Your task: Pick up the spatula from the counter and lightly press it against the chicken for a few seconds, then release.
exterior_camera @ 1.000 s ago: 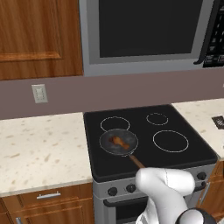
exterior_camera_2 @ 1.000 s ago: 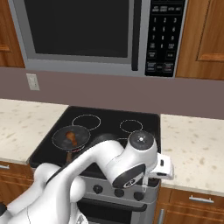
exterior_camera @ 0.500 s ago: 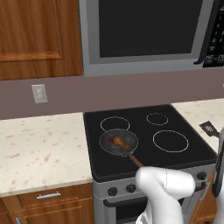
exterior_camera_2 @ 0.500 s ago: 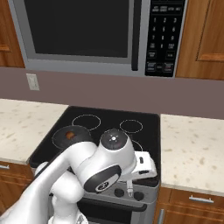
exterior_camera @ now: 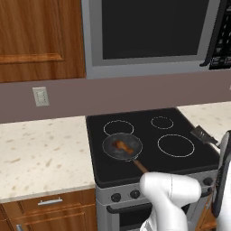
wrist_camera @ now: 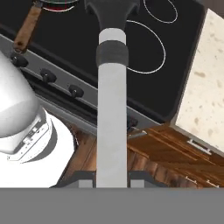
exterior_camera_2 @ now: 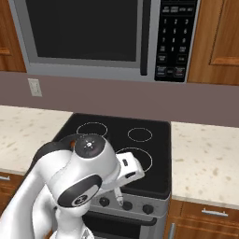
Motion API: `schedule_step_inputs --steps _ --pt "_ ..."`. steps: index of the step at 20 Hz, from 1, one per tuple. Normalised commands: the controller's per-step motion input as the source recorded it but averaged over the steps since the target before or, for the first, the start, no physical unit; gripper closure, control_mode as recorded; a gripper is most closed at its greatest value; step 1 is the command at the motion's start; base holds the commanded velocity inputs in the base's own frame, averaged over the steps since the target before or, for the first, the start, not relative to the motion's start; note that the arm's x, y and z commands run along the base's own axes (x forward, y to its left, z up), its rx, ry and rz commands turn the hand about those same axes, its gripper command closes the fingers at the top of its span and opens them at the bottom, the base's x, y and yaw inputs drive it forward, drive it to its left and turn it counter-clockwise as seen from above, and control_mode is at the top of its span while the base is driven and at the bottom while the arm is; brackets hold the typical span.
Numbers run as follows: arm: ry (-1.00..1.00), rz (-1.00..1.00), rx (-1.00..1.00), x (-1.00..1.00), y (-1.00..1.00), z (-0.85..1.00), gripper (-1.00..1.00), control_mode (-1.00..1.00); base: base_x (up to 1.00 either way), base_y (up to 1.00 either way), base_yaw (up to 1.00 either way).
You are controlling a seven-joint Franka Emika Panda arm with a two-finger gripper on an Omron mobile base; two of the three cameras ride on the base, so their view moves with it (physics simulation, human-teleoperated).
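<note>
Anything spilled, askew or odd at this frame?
Nothing stands out. The pan sits flat on the front left burner of the stove with the chicken inside, and the spatula runs straight out of the shut gripper.

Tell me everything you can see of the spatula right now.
The spatula has a long, straight, light grey handle with a dark band near its far end, where it widens into a black head. In the left base view the head looks dark and slotted, near the right edge of the stove. The pincer is shut on the handle's near end, holding it off the counter, head pointing over the burners. Nothing else visibly touches it.
</note>
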Motion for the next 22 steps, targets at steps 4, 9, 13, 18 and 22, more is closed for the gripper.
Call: schedule_step_inputs --steps 4,9,13,18,22 --pt "0.03 0.19 -0.04 -0.04 0.4 0.53 1.0 -1.0 0.0 0.0 0.0" --pt "0.0 0.18 -0.04 -0.1 0.44 0.28 1.0 -1.0 0.0 0.0 0.0" --pt "-0.04 0.16 -0.08 0.0 0.51 0.18 1.0 -1.0 0.0 0.0 0.0" --pt "-0.09 0.12 -0.07 0.0 0.44 0.19 1.0 -1.0 0.0 0.0 0.0" --pt "-0.02 0.04 -0.04 0.0 0.17 0.2 1.0 -1.0 0.0 0.0 0.0"
